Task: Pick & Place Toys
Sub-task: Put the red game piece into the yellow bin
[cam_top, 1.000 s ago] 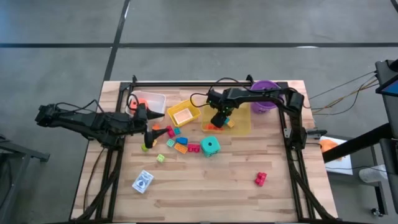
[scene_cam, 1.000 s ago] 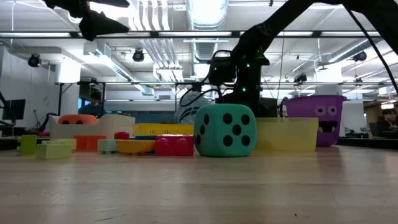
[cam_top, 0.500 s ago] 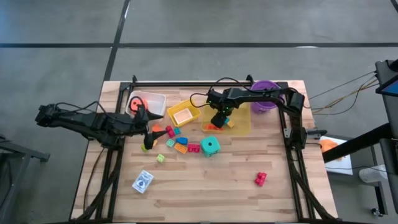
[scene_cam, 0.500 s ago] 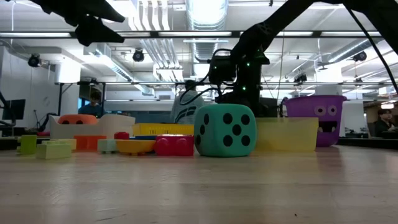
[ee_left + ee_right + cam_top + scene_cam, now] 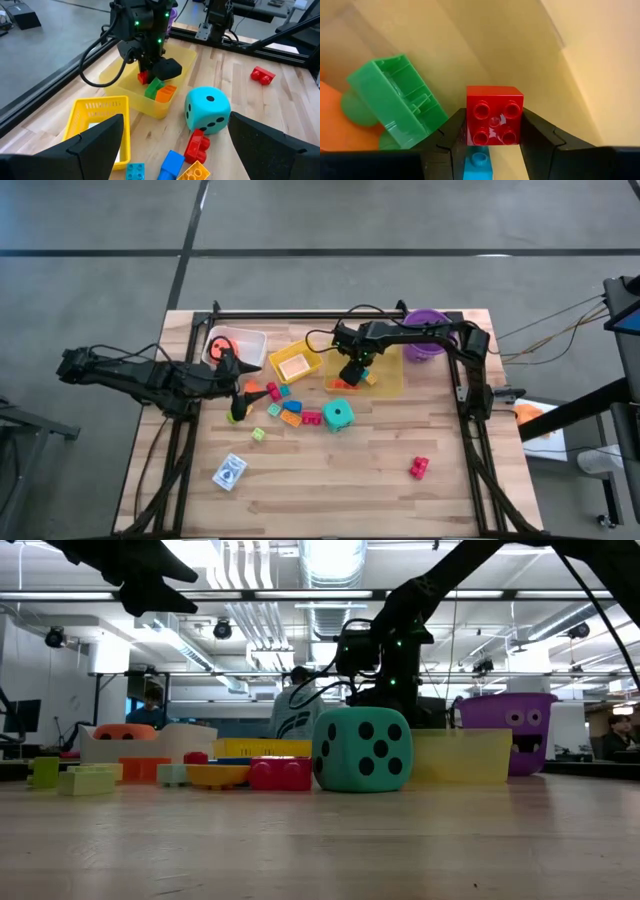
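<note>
My right gripper point(image 5: 352, 372) points down into the clear yellow bin point(image 5: 388, 377) and is shut on a small red brick point(image 5: 494, 116). A green brick point(image 5: 395, 100) and an orange brick point(image 5: 167, 92) lie in the bin beside it. My left gripper point(image 5: 170, 145) hangs open above the table's left part, next to the clear bin point(image 5: 240, 340) that holds an orange die point(image 5: 222, 346). Loose bricks point(image 5: 285, 408) and a teal die point(image 5: 338, 415) rest on the table between the arms. A card box point(image 5: 230, 472) lies at the near left. My right gripper pinches the red brick by two opposite sides point(image 5: 470, 127) between its two fingers point(image 5: 535, 137). The fingers come from above and point down. The brick sits level with its studs up, inside the yellow bin; whether it rests on the bin's floor I cannot tell.
A yellow slatted basket point(image 5: 296, 364) stands between the two bins. A purple bucket point(image 5: 425, 348) stands at the far right. A lone red brick point(image 5: 418, 468) lies at the near right. The near half of the table point(image 5: 330, 500) is mostly bare wood.
My left gripper has tipped its fingers a little farther down while staying in place and open. My right gripper and the red brick have kept still.
</note>
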